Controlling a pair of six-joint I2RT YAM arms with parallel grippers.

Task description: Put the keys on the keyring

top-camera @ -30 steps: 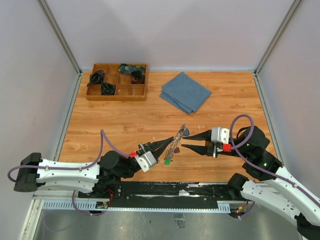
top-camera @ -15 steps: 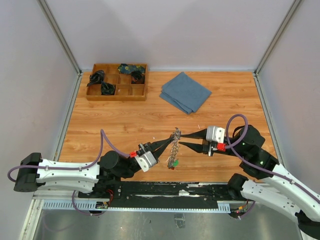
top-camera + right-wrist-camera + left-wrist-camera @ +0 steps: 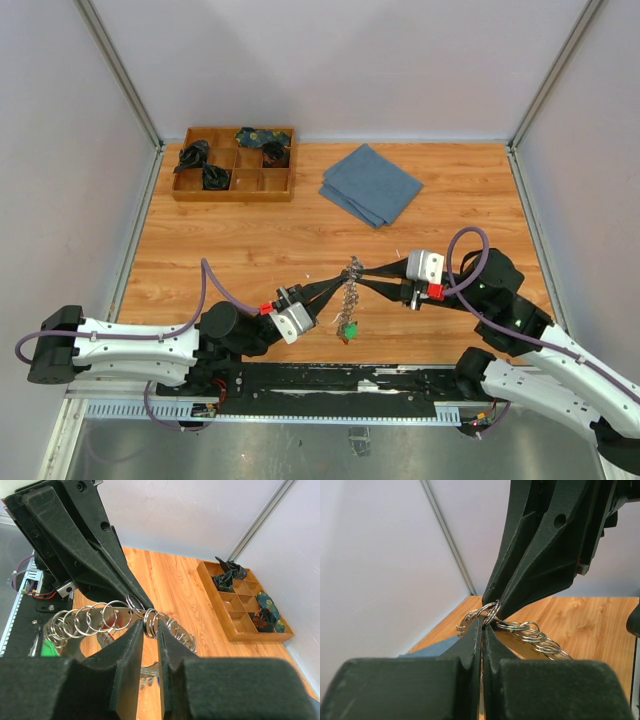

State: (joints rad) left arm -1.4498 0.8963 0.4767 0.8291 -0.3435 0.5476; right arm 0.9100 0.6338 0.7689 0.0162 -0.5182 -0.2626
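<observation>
The keyring [image 3: 350, 292] hangs above the table's front middle, a metal band threaded with several small split rings [image 3: 95, 617]. Keys dangle from it, one with a green tag [image 3: 349, 328] and one with a red tag [image 3: 343, 337]. My left gripper [image 3: 345, 277] comes in from the left and is shut on the keyring's top; in the left wrist view its tips [image 3: 484, 625] pinch the band. My right gripper [image 3: 360, 272] meets it from the right. Its pads [image 3: 131, 640] stand narrowly apart, still closing around one split ring [image 3: 151, 624].
A wooden compartment tray [image 3: 235, 196] holding dark bundles sits at the back left. A folded blue cloth [image 3: 371, 184] lies at the back middle. Grey walls enclose the table on three sides. The two arms' fingers nearly touch at the keyring.
My right gripper moved left up to the keyring and narrowed its jaws around a split ring. The keyring swung from tilted to hanging straight down. The left gripper stayed shut and still.
</observation>
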